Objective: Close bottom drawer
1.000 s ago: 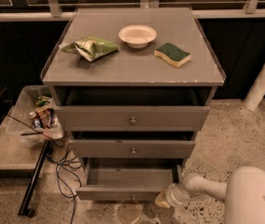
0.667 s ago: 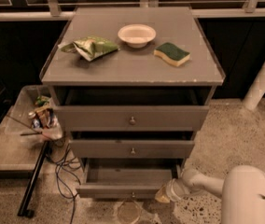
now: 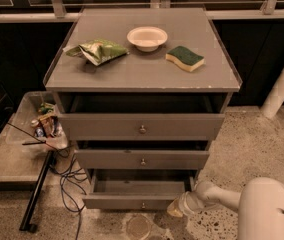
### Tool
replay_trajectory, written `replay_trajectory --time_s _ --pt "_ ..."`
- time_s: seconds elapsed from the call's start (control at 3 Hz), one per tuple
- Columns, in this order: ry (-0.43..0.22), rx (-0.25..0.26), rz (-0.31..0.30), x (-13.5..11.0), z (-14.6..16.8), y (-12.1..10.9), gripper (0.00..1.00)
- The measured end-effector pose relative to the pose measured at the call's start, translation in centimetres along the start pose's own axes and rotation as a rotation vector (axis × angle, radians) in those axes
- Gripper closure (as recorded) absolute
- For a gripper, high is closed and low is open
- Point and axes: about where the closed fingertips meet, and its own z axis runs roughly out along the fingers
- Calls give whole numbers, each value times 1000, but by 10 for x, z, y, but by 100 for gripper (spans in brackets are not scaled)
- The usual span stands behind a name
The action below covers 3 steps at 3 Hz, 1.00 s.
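To shut it cleanly, the gripper (image 3: 176, 209), low at the right front corner of the pulled-out bottom drawer (image 3: 127, 202) just to its left, should push squarely toward the cabinet (image 3: 142, 74) beyond, avoiding a skewed shove; its jaws are partly open, but I cannot tell whether it touches.
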Motion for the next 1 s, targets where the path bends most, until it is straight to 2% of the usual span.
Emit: replay_trajectory --time_s 0.67,1.0 --pt "-26 -9 -25 -22 10 -20 15" --pt "-35 9 -30 -36 10 -38 0"
